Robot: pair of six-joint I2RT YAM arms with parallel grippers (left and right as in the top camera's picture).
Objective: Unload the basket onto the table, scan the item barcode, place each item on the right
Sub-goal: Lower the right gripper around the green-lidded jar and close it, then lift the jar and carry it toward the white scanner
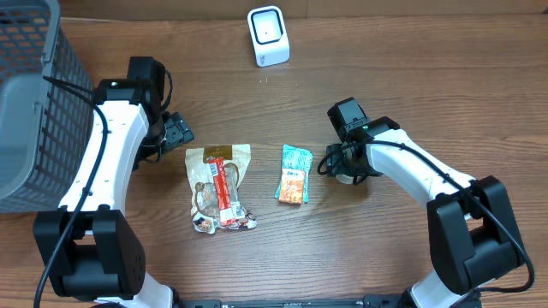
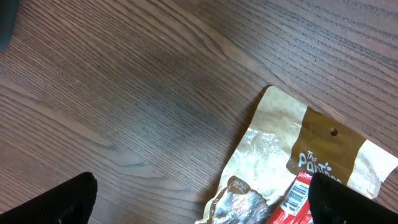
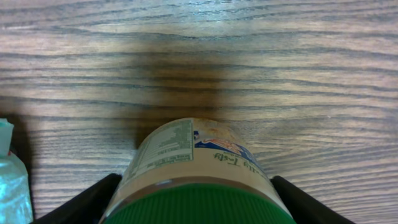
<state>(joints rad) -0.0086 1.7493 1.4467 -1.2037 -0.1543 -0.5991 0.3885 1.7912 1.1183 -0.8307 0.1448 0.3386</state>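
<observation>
A jar with a green ribbed lid and a printed label fills the bottom of the right wrist view. My right gripper is part open around it, with one black finger at each side. From overhead my right gripper covers the jar almost fully. The white barcode scanner stands at the far middle of the table. My left gripper is open and holds nothing. It hovers just left of a brown snack pouch, and its fingertips stand wide apart above the table.
A red wrapped bar lies on the brown pouch, its barcode face up. A teal snack packet lies just left of the right gripper and shows again at the left edge of the right wrist view. A grey mesh basket fills the left side.
</observation>
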